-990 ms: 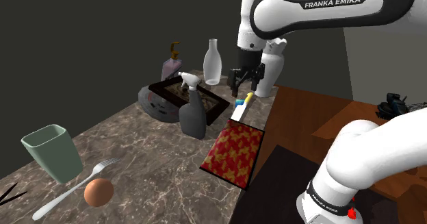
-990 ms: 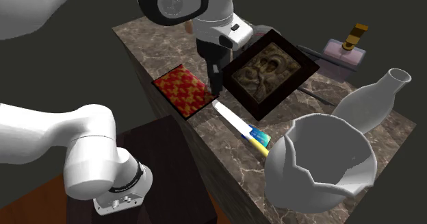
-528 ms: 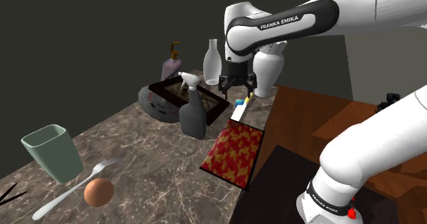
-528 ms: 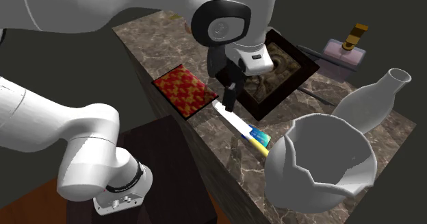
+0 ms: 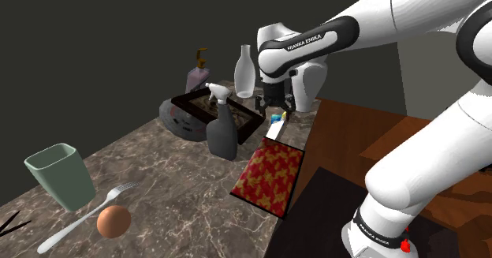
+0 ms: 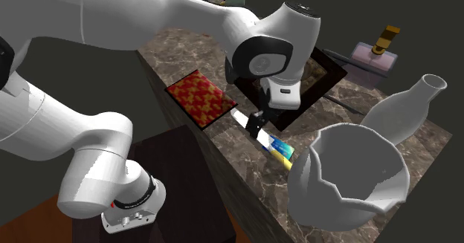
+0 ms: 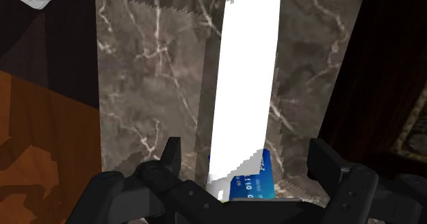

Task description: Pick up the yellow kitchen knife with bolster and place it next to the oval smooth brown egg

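The knife point(image 6: 248, 122) lies along the marble counter's edge, with a white blade and a yellow handle point(image 6: 281, 151). In the shoulder view the knife point(image 5: 276, 127) sits between the picture frame and the counter edge. My gripper point(image 6: 257, 122) hangs low over it, open. In the wrist view the white blade point(image 7: 243, 79) runs away from the gripper point(image 7: 248, 162), and the fingers point(image 7: 171, 157) stand wide apart on either side of the knife without touching it. The brown egg point(image 5: 113, 221) rests at the counter's near end, beside a fork point(image 5: 87, 214).
A dark spray bottle point(image 5: 221, 127), a framed picture point(image 5: 206, 106) and a red patterned mat point(image 5: 270, 176) crowd the knife. A cracked white vase point(image 6: 349, 178), a glass bottle point(image 6: 401, 114) and a soap dispenser point(image 5: 197, 75) stand at the far end. A green cup point(image 5: 59, 175) stands near the egg.
The hand has come down from above the counter to just over the knife and shifted along it toward the handle. The fingers stayed open. The knife has not moved.
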You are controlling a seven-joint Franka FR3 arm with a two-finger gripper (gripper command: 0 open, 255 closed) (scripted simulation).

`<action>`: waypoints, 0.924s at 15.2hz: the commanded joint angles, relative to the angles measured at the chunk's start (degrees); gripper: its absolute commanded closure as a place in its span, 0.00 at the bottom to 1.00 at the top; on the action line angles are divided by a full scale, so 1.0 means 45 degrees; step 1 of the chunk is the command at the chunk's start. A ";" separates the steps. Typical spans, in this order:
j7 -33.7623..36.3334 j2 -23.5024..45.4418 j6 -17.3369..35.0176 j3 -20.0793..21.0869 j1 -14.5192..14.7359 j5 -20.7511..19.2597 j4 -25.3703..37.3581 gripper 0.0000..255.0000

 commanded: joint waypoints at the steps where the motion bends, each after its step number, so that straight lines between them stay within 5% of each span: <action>1: 0.0052 0.0051 0.0366 -0.0001 -0.0020 -0.0023 -0.0316 0.00; 11: 0.0075 0.0151 0.0825 0.0006 -0.0035 -0.0054 -0.0678 0.00; 12: 0.0075 0.0152 0.0825 0.0006 -0.0036 -0.0054 -0.0677 1.00; 14: 0.0076 0.0154 0.0825 0.0007 -0.0036 -0.0055 -0.0675 1.00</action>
